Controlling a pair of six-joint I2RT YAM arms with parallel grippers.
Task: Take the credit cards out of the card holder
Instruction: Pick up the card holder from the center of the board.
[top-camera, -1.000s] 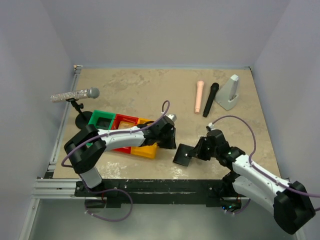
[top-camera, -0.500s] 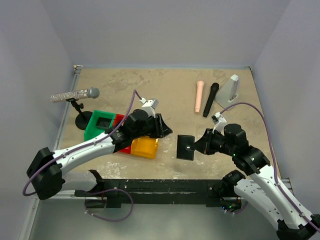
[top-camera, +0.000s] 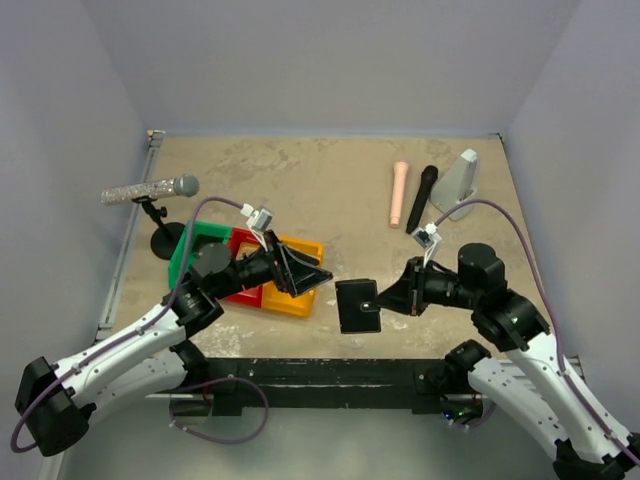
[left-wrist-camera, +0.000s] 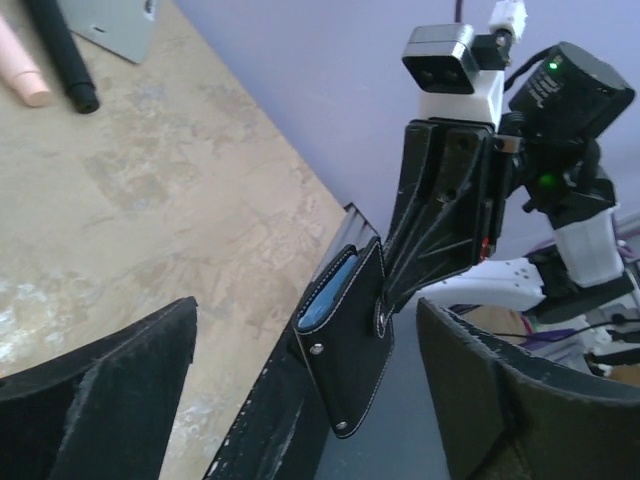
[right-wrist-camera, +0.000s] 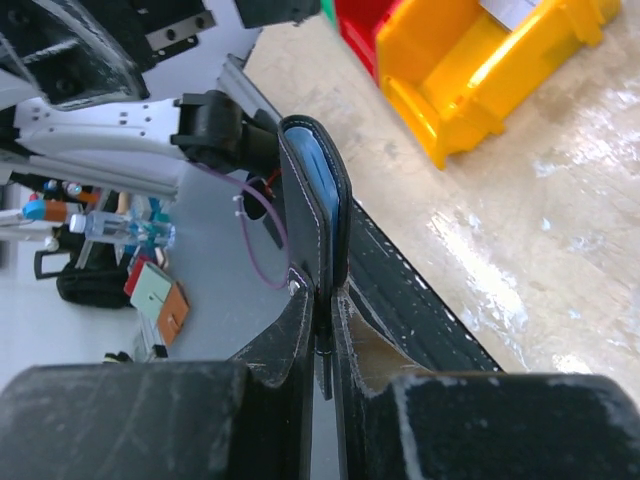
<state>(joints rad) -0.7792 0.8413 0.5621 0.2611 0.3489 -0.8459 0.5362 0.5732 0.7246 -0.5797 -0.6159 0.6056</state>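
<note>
— Reading from the near edge, what holds the card holder (top-camera: 358, 306)?
— The right gripper (top-camera: 388, 298), its jaws clamped on one edge. The holder is nearly folded, lifted off the table (top-camera: 300, 190) near its front edge, between the two arms.
— And the left gripper (top-camera: 312, 275)?
— Fingers spread wide apart, just left of the holder, not touching it.
— Behind?
— Joined green, red and yellow bins (top-camera: 212, 240); farthest back, a pink rod (top-camera: 399, 193), a black rod (top-camera: 422, 198) and a grey wedge (top-camera: 460, 185).
</note>
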